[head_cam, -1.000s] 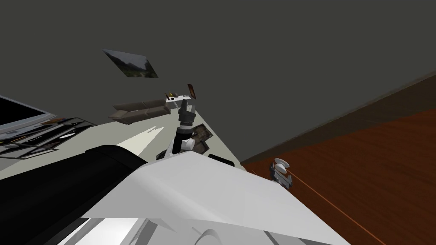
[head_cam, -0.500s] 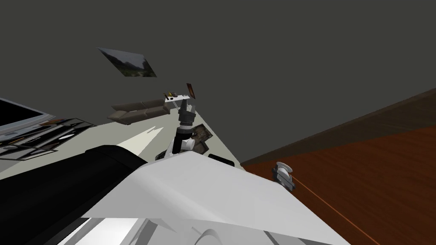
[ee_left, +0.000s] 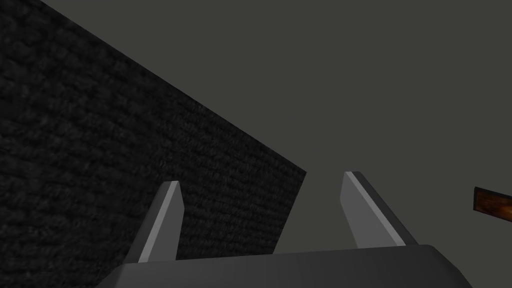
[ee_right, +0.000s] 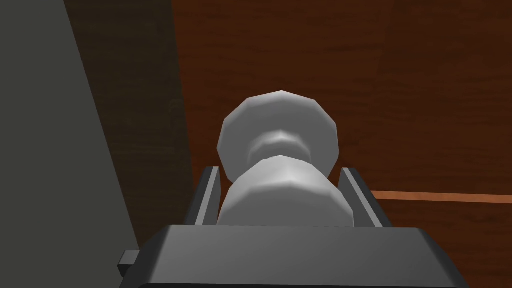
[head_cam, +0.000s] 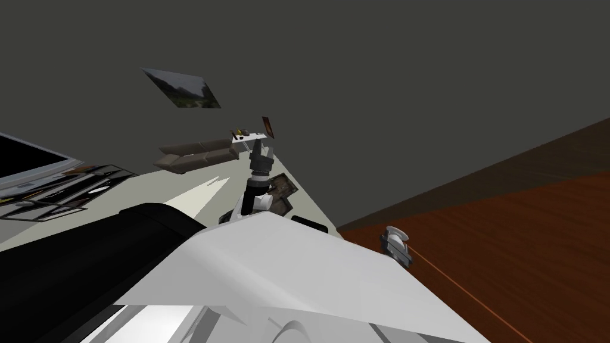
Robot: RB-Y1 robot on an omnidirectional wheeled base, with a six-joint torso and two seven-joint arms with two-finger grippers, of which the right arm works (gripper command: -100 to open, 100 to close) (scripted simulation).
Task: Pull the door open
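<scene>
At the red-brown wooden door (ee_right: 400, 75) on my right side, my right gripper (ee_right: 280, 172) is closed on the pale grey door knob (ee_right: 277, 135). Its two thin fingers (ee_right: 206, 192) press the rounded front part from either side, and the knob's wider round base sits against the door beyond them. I judge the hold is taken across the knob's width so that drawing my arm back carries the door along; the narrower neck behind the bulb should keep the blades from slipping off. A darker brown strip (ee_right: 150, 100), probably the frame, runs between the door and a grey wall (ee_right: 40, 125). My left gripper (ee_left: 260, 182) is held out ahead of my chest, away from the work, fingers spread wide and holding nothing. By count: one door, one knob, two grippers, two fingers on each.
</scene>
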